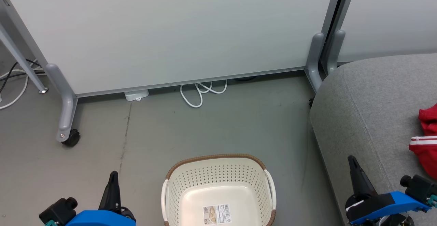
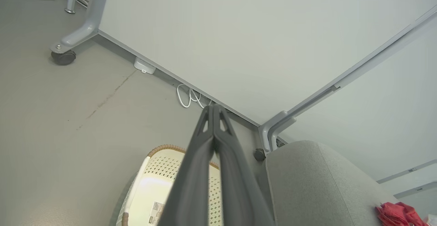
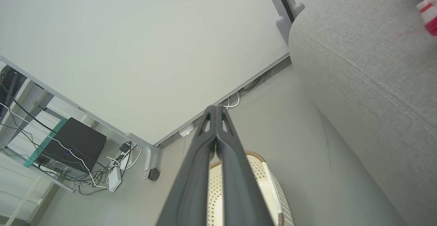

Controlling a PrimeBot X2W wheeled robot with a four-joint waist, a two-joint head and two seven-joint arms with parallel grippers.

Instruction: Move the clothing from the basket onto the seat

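Note:
The cream basket point(image 1: 218, 176) with a brown rim stands on the floor at the bottom centre, with nothing but its label inside. Red clothing point(image 1: 426, 139) with white stripes lies on the grey seat point(image 1: 368, 110) at the right edge. The clothing point(image 2: 397, 215) also lies at the lower right of the left wrist view, and its striped edge point(image 3: 428, 12) sits at the top right of the right wrist view. My left gripper point(image 1: 113, 175) is shut and holds nothing, left of the basket. My right gripper point(image 1: 351, 159) is shut and holds nothing, over the seat's front edge.
A white partition panel point(image 1: 177, 31) on grey wheeled feet point(image 1: 70, 137) stands behind the basket. White cables point(image 1: 201, 93) loop under it. A second panel point(image 1: 389, 17) stands behind the seat. A black box and tangled wires point(image 3: 73, 144) sit on the floor beyond the partition.

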